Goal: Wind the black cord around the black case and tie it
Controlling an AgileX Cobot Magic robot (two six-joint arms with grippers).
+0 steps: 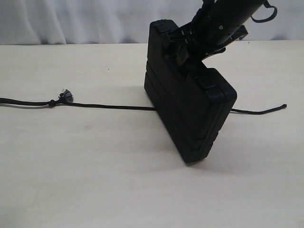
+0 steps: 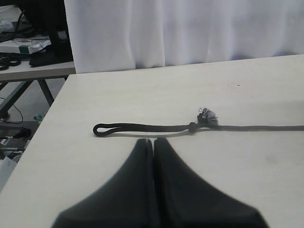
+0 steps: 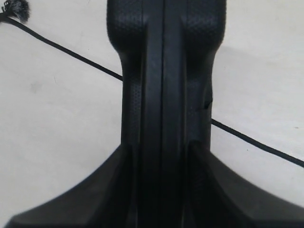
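Observation:
The black case (image 1: 190, 114) stands on its long edge in the middle of the table, on top of the black cord (image 1: 109, 106). The cord runs out from under it to both sides, with its knot and frayed tuft (image 1: 65, 96) on the left. My right gripper (image 1: 190, 45) comes down over the case's top edge. In the right wrist view its jaws straddle the case (image 3: 164, 71), and whether they touch it I cannot make out. My left gripper (image 2: 154, 140) is shut and empty, held well above the table, away from the cord.
The cord's right end (image 1: 283, 106) lies loose on the pale table. A white curtain (image 1: 71, 19) hangs behind the table. In the left wrist view the table's edge (image 2: 47, 123) drops off to a floor with a cluttered shelf (image 2: 23, 45) beyond.

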